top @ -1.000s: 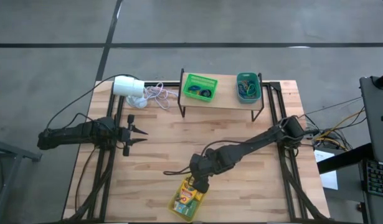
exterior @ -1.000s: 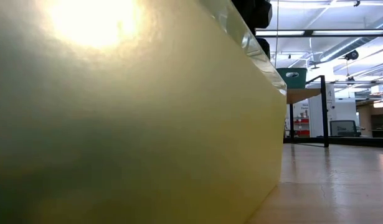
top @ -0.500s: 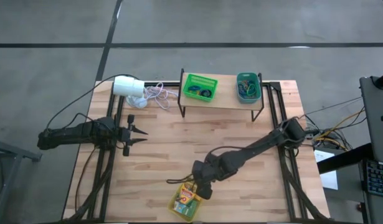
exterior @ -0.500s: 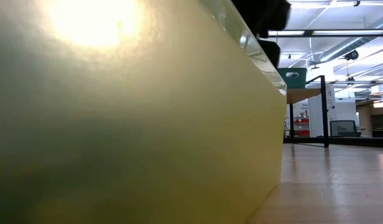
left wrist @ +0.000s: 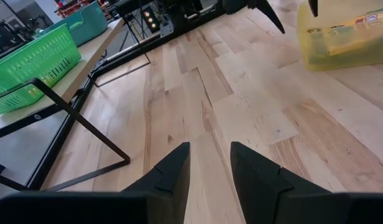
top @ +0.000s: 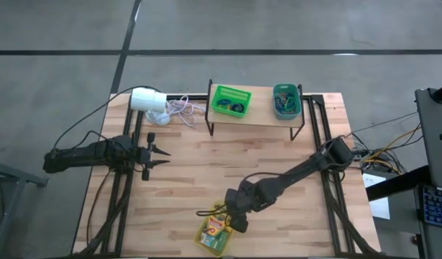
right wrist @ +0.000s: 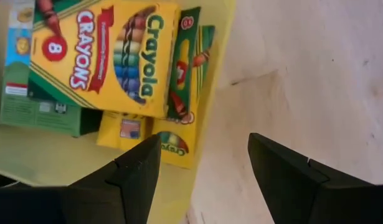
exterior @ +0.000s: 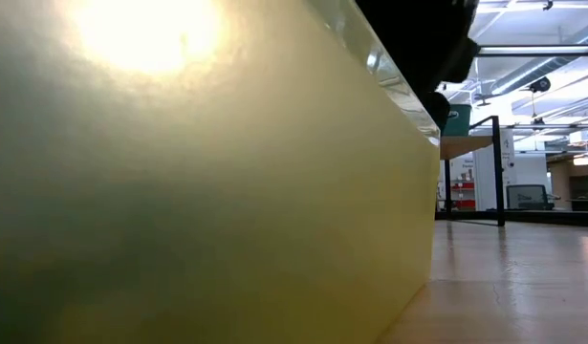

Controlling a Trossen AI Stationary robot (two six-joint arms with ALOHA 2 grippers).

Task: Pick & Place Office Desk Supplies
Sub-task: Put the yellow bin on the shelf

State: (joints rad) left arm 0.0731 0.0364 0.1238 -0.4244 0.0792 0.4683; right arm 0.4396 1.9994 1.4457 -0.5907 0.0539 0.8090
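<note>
Near the front edge of the bench, just right of its middle, the right gripper [top: 237, 220] has slid off to the right side of the yellow tray [top: 206, 241], where a second ago it hung over the tray's back end. Its fingers [right wrist: 132, 177] are spread wide and carry nothing. From its wrist the crayon boxes [right wrist: 104, 59] lie stacked in the tray, with small yellow packets [right wrist: 126, 129] under them, and one finger is out over bare wood beyond the tray's rim. My reading is that this arm has let go of a box there, or is lining up afresh; either way the boxes remain in the tray.

Farther back, at the left edge, the left gripper [top: 157, 155] waits unmoved, its fingers [left wrist: 172, 174] a little apart and empty.

At the back edge a raised shelf [top: 253, 119] carries a green basket [top: 231, 101] and a teal bin [top: 286, 101], both holding rubber-band loops [top: 231, 108]. A white cylinder [top: 148, 99] lies near the back left corner.
</note>
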